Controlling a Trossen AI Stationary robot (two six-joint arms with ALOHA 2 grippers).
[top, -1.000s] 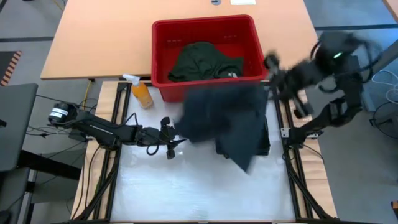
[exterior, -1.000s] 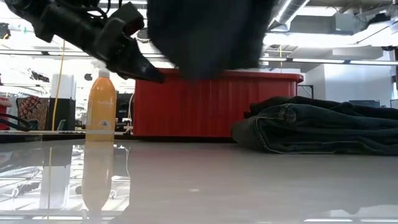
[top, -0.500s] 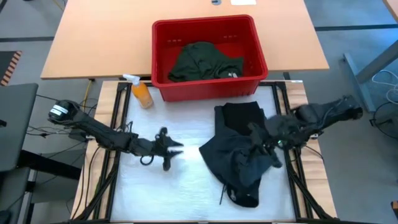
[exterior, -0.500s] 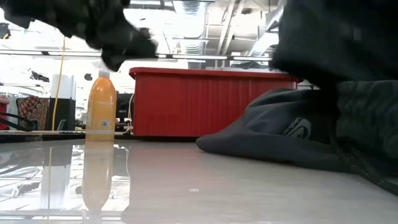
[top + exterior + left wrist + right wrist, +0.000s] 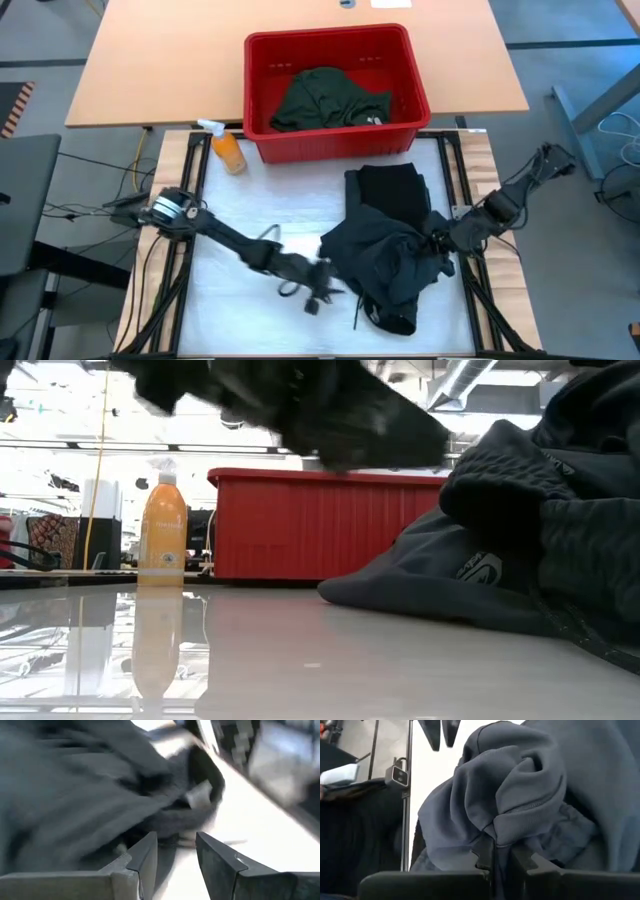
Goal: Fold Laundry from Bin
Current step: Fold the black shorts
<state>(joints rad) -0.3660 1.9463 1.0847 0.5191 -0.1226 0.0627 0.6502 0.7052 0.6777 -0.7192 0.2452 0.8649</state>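
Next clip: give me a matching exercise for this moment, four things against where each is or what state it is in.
Things:
1. dark green garment
2. orange spray bottle
3. right claw
4. left claw

Places or states:
A. open, close to the crumpled garment's edge
B. inside the red bin
C. shut on the crumpled dark garment
D. standing beside the bin's left corner

Pairs: 1-B, 2-D, 3-C, 4-A
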